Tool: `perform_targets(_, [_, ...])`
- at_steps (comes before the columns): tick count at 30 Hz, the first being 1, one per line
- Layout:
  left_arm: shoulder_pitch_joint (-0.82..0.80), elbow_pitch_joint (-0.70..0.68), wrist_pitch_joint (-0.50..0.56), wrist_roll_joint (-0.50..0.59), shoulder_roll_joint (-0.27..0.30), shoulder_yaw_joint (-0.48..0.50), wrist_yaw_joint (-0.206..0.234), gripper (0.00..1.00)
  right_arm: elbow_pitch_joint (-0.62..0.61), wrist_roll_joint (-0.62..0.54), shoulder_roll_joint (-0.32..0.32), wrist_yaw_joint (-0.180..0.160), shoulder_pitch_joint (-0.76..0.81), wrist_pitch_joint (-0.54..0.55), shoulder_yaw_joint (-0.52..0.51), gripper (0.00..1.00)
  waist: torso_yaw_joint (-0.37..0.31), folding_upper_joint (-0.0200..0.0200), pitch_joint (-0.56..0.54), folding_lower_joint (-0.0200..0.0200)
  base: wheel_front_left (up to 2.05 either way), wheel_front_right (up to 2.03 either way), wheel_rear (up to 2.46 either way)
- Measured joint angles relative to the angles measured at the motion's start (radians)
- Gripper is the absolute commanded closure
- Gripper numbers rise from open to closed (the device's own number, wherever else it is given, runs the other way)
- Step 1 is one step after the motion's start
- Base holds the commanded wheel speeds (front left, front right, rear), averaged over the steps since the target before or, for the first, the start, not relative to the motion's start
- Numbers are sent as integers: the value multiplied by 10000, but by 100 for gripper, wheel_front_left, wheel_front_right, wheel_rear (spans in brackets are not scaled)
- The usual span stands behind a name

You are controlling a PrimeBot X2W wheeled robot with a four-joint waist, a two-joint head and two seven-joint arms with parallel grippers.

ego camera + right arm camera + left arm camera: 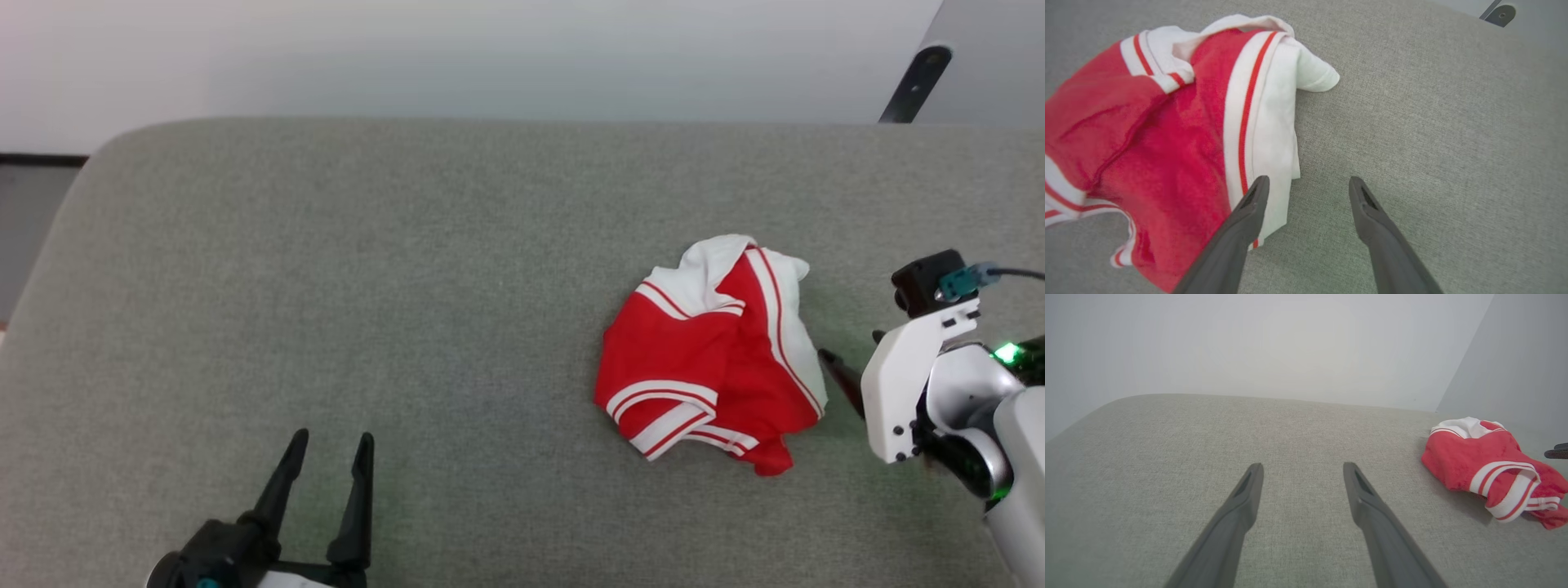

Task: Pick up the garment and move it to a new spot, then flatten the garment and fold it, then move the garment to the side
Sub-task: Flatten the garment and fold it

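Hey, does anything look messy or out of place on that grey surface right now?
Only the garment: it lies crumpled in a heap on the grey surface, white sleeves and striped trim bunched over the red body, not flat. The open right gripper is at its edge. No tear or stain shows.

Grey fabric table top against a pale wall [490, 57].

head view: right gripper [847, 347] mostly behind its own white wrist housing [906, 392], one finger [841, 382] clear; left gripper [333, 435] base cut by bottom edge
garment [702, 359] bunched, front/back can't tell; clipped by right edge in left wrist view, left edge in right wrist view
dark bracket [1498, 12] there just below top edge
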Motion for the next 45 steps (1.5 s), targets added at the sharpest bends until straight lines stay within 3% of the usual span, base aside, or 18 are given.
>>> perform_targets(13, [-506, 203, 0, -23, -90, -259, -44, 0, 537, 73, 186, 0, -506, 604, 297, 1, 275, 0, 690, -1, 0, 0, 0])
perform_targets(14, [-535, 211, 0, -31, -94, -278, -42, 0, 571, 159, 190, 0, -517, 669, 391, 13, 300, 0, 715, 0, 0, 0, 0])
perform_targets(16, [-579, 242, 2, -36, -100, -345, -44, 0, 635, 244, 182, 0, -520, 709, 520, 54, 355, 0, 745, 0, 0, 0, 0])
perform_targets(19, [-600, 270, 0, -105, -109, -380, -44, 0, 694, 372, 123, 0, -577, 734, 608, 79, 424, 0, 772, 0, 0, 0, 0])
perform_targets(20, [-605, 278, 0, -113, -107, -378, -44, 0, 709, 401, 88, 0, -608, 713, 629, 97, 444, 0, 780, 0, 0, 0, 0])
perform_targets(21, [-610, 280, 2, -134, -107, -382, -44, 0, 729, 431, 67, 0, -627, 692, 639, 100, 461, 0, 785, -1, 0, 0, 0])
perform_targets(29, [-648, 297, 0, -190, -107, -313, -46, 0, 936, 393, -44, 0, -721, -151, 370, 100, 445, 0, 740, 0, 0, 0, 0])
perform_targets(36, [-608, 240, 2, -261, -90, -196, -46, 0, 443, -431, -431, 0, -773, -974, -961, 100, 241, 0, 628, 0, 0, 0, 0])
perform_targets(41, [-593, 184, 2, -278, -82, -213, -46, 0, -362, -1505, -566, 0, -221, -570, -2174, 100, 91, 0, 593, 0, 0, 0, 0])
perform_targets(45, [-603, 184, 2, -332, -84, -295, -46, 0, -453, -2144, -282, 0, 524, 46, -3208, 100, 52, 0, 669, 0, 0, 0, 0])
